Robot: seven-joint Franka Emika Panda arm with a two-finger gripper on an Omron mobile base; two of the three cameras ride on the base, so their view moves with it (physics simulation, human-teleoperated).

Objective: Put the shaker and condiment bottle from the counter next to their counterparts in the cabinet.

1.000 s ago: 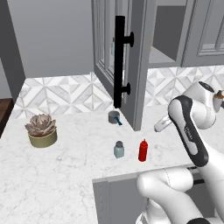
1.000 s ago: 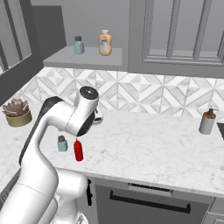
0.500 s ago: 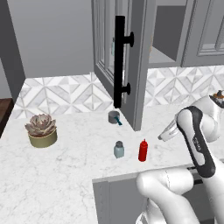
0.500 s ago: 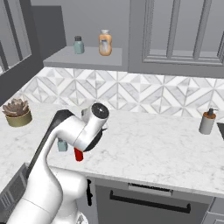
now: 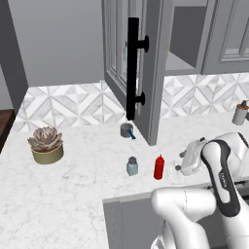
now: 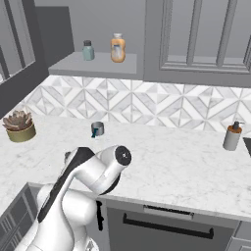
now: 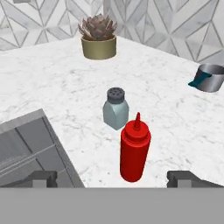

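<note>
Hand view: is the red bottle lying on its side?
No, the red bottle stands upright on the counter, nozzle up, just in front of the shaker.

My white jointed arm with dark joints (image 5: 221, 170) rises from the base, bends sharply at the elbow and folds low in front of me. In the right base view my white arm segment (image 6: 90, 169) lies almost level, its round dark-capped joint turned to the right. My wrist points leftward in the left base view, and my two-finger gripper (image 5: 187, 160) hangs at its end on the near side. In the hand view my two dark fingertips (image 7: 41, 178) stand far apart, jaws spread wide with nothing between them.
</note>
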